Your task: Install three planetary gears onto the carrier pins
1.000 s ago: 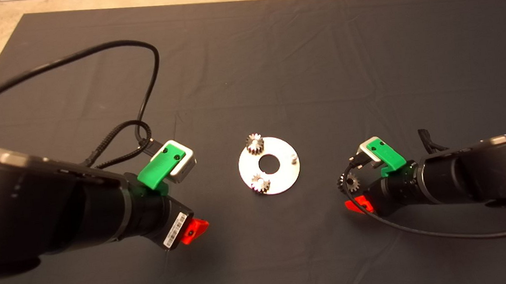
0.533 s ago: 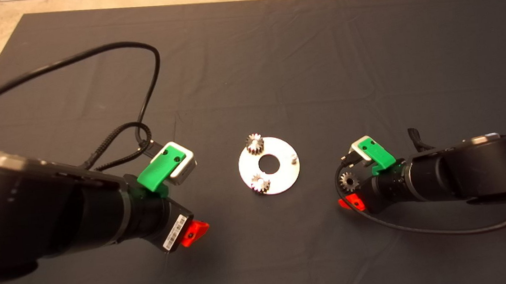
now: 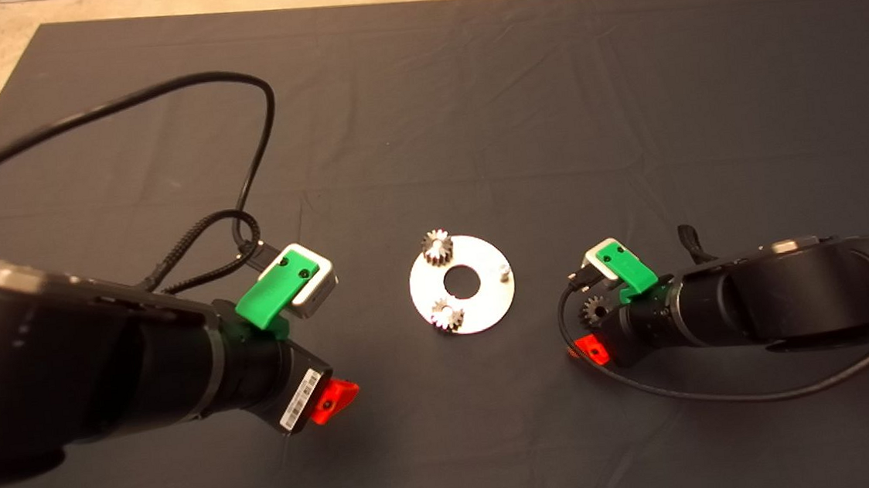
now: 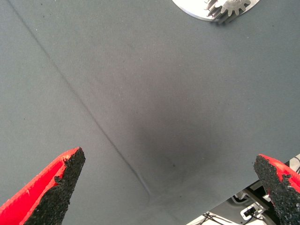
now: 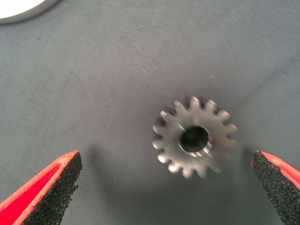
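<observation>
Right claw (image 5: 164, 187), spread wide, has lowered around the third gear (image 5: 195, 138); two sit pinned.

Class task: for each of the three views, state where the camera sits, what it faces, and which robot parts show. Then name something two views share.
Head view: above, facing down at the mat; disc, both arms, left gripper, right gripper.
Left wrist view: on the left arm, facing the mat; its open fingers; disc edge with a gear.
Right wrist view: on the right arm, facing the loose gear between its open fingers.
Shared: head and right wrist views both show the loose gear.
</observation>
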